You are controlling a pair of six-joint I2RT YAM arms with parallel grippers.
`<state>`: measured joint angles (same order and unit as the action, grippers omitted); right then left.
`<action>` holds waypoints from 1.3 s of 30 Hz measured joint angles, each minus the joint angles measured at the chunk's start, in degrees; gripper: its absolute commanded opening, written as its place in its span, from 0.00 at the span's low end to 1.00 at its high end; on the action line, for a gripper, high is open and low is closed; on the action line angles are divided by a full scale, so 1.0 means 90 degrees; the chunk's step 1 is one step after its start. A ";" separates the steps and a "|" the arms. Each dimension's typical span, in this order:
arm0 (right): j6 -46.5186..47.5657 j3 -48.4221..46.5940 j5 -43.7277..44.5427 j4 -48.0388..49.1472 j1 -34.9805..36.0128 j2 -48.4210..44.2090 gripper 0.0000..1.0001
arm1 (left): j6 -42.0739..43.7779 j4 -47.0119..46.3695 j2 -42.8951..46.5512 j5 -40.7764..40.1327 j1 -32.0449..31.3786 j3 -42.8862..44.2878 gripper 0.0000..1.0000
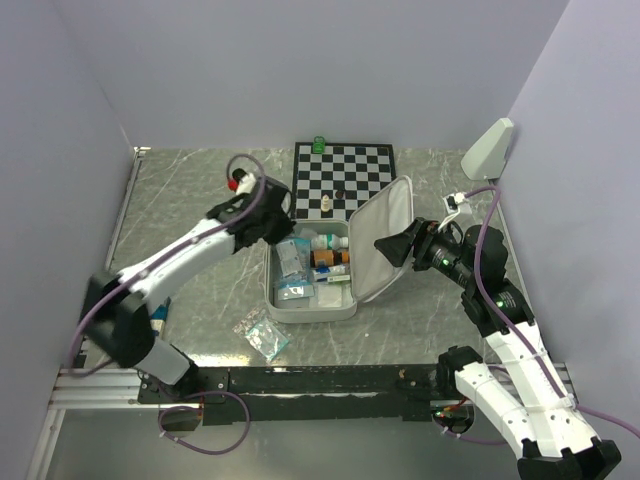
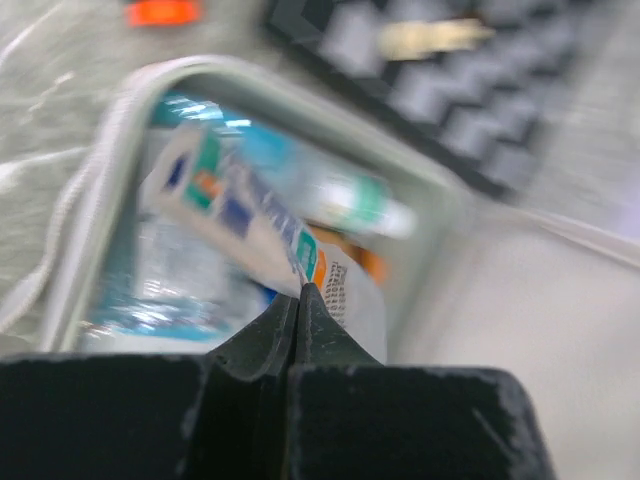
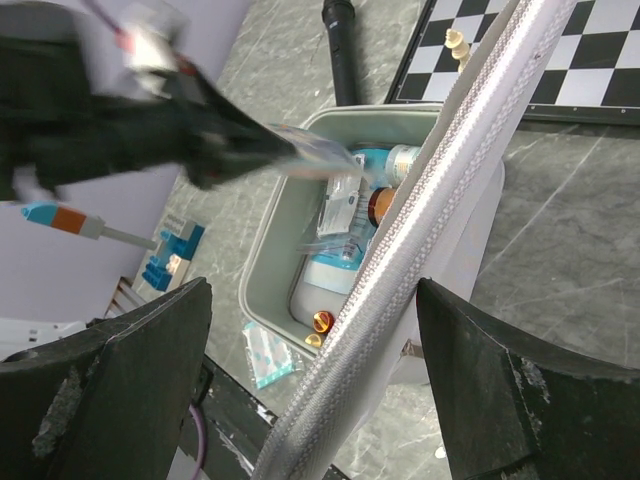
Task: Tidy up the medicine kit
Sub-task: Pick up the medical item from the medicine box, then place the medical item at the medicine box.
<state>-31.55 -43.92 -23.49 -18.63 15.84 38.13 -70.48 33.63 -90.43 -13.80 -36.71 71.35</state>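
Grey marbled bench (image 1: pixel 190 190) between pale lilac walls carries the medicine kit (image 1: pixel 272 300), which we see lying open at its centre, just in front of the chessboard (image 1: pixel 345 170), with the zip-edged lid (image 1: pixel 385 240) propped up on the right. We find the left end effector (image 2: pixel 298 292) pinched shut on the edge of a flat printed packet (image 2: pixel 235 195) over the kit's tray. The right end effector (image 3: pixel 315 350) stands wide, the lid's rim between its fingers.
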 measured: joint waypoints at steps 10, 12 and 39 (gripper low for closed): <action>-0.0012 0.0000 -0.0177 0.0017 -0.0007 0.0012 0.92 | 0.1280 -0.0767 0.1122 0.0867 -0.0294 0.1596 0.01; -0.0012 -0.0005 -0.0316 0.0046 -0.0012 0.0012 0.93 | 0.1615 -0.0760 0.0724 0.1115 -0.0481 0.2259 0.01; 0.0012 -0.0134 -0.0760 0.0007 -0.0039 0.0083 0.93 | 0.5022 0.0721 -0.1088 0.2215 -0.1188 0.4622 0.01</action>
<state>-31.44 -45.12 -30.33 -18.57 15.49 38.87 -25.28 40.12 -100.22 6.13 -47.40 112.95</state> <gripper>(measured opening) 0.928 0.015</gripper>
